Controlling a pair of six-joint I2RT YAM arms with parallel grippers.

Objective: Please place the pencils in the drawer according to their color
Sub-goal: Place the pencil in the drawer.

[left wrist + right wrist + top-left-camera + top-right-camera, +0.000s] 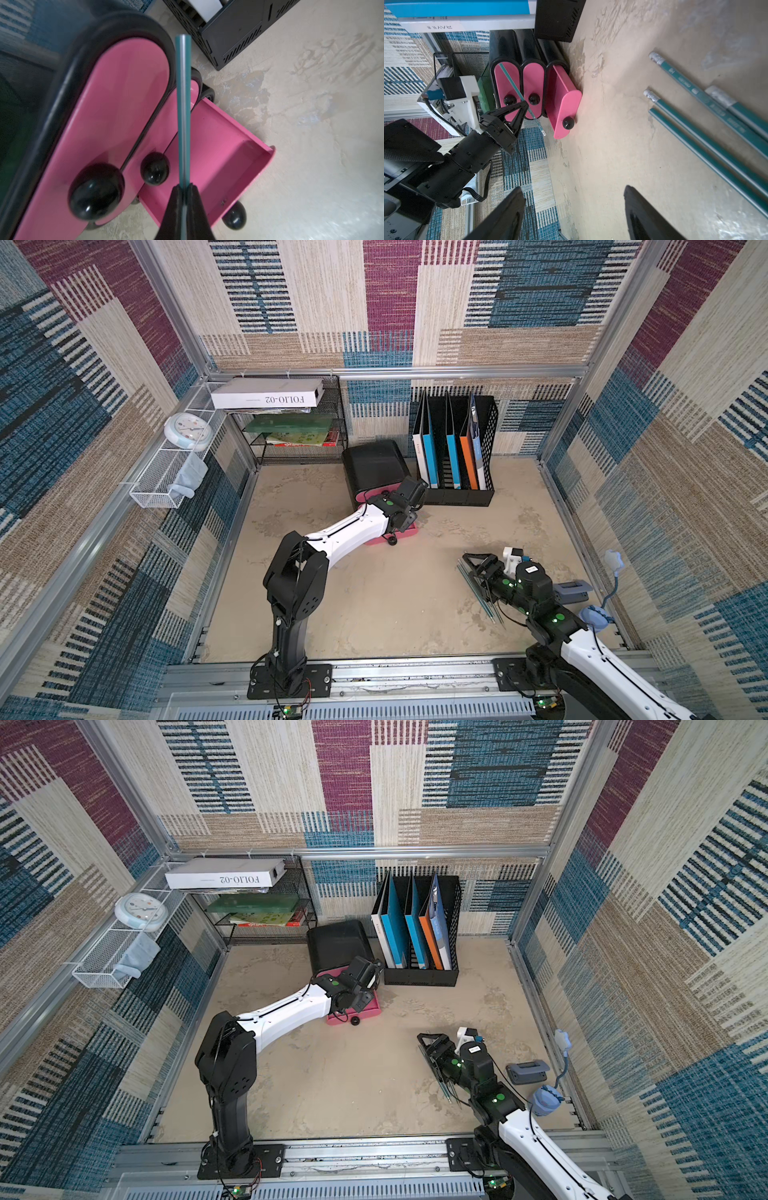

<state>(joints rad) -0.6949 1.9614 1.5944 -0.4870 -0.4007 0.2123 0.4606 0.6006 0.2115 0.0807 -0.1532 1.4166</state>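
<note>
The left gripper is clamped on a teal pencil over the bottom drawer, which is pulled out of the chest. The loose pencils lie well apart from the chest, beside the right gripper, whose fingers are spread and empty. The pencils look light, stiff and slick, so a mid-shaft pinch likely suits.

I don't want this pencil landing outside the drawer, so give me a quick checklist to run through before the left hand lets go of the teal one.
1. Grip: left hand shut on the teal pencil: ok.
2. Bottom drawer pulled out: ok.
3. Room inside: ok, no pencils show in the part in view.
4. Pencil level and lying along the drawer: not ok. In the right wrist view it slants across the two closed drawer fronts.
5. Right hand clear of the drop: ok. It is open and well away, beside the loose teal pencils.
</note>
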